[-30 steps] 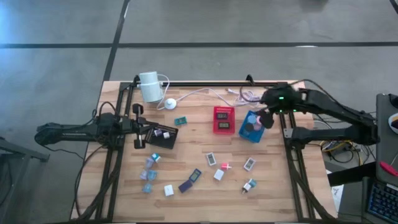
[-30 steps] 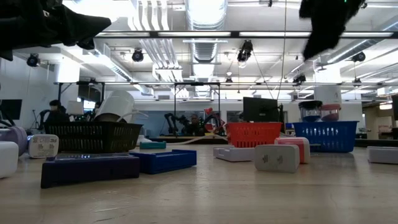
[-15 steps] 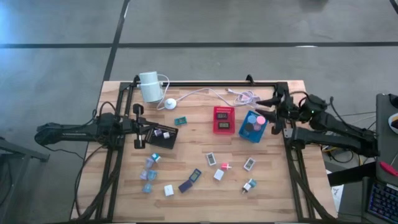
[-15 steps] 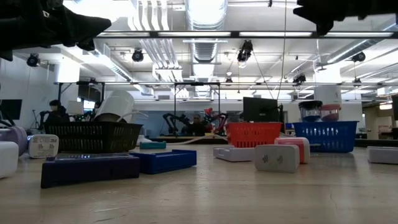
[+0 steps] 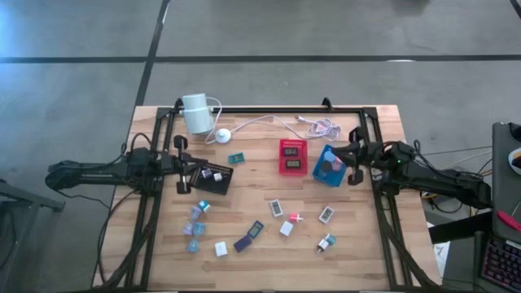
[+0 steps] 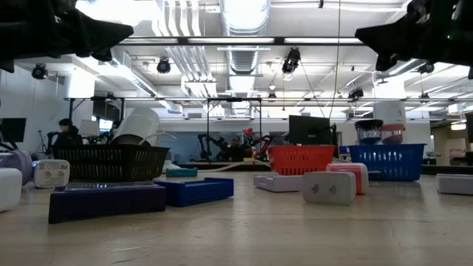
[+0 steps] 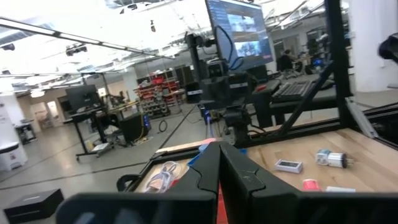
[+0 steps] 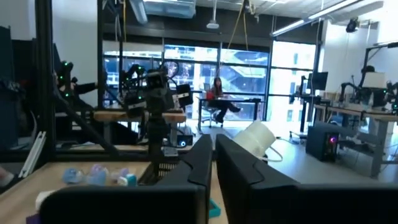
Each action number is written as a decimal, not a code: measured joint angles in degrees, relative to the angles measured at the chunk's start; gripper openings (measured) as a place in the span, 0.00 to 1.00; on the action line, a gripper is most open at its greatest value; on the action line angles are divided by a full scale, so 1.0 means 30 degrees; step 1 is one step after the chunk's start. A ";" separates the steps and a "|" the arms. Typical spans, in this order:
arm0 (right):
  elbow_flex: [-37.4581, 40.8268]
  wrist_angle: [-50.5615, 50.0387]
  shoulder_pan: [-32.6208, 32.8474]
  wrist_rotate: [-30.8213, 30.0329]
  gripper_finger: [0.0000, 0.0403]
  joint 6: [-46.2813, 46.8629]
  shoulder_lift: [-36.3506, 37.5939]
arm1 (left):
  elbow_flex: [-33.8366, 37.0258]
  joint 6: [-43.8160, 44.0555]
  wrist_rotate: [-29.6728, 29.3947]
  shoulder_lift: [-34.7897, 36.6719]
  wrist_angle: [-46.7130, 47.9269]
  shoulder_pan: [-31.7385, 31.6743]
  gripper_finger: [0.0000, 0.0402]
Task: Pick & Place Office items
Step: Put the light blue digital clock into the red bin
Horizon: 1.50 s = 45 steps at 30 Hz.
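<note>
Small office items lie scattered over the wooden table's near half, among them a white piece [image 5: 277, 207], a teal one [image 5: 326, 242] and a dark purple one [image 5: 248, 236]. A few more lie in the black tray [image 5: 213, 177], the red tray [image 5: 293, 156] and the blue tray [image 5: 330, 165]. My left gripper [image 5: 181, 165] hovers shut and level at the black tray's left side. My right gripper [image 5: 352, 155] hovers shut and level just right of the blue tray. In both wrist views the fingers [image 7: 219, 168] [image 8: 213, 155] meet with nothing between them.
A white cylinder [image 5: 195, 112] with its cable and round puck [image 5: 222, 136] stands at the far left, and a cable bundle [image 5: 321, 126] lies at the far edge. Black frame rails [image 5: 383, 220] run along both table sides. A teal piece [image 5: 236, 157] lies between the trays.
My right gripper has drawn back from above the blue tray toward the table's right edge and risen a little. It has tipped from pointing down to level, and its fingers have shut on nothing. The items have stayed where they were.
</note>
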<state>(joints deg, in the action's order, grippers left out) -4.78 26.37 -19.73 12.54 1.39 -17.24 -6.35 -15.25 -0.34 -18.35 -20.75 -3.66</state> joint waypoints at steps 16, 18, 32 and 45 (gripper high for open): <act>0.1123 0.0080 0.0036 0.1826 0.02 -0.0117 -0.0033 | 0.0000 -0.1151 -0.0917 -0.0988 0.0022 -0.0007 0.03; 0.1123 0.0262 0.0036 0.1827 0.02 -0.0117 -0.0040 | 0.0000 -0.1151 -0.0917 -0.1133 0.0000 -0.0007 0.03; 0.1108 0.1072 0.0036 0.1826 0.02 -0.1017 -0.0179 | 0.0000 -0.2224 -0.1390 -0.1479 -0.0247 -0.0015 0.03; 0.1414 0.0240 0.0036 0.2418 0.02 0.2134 -0.0293 | -0.0022 -0.2294 -0.1332 -0.3131 -0.2244 -0.1189 0.03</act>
<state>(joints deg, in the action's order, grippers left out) -0.54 27.09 -19.62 19.80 7.79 -18.12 -6.42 -22.13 -4.34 -27.74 -27.49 -7.23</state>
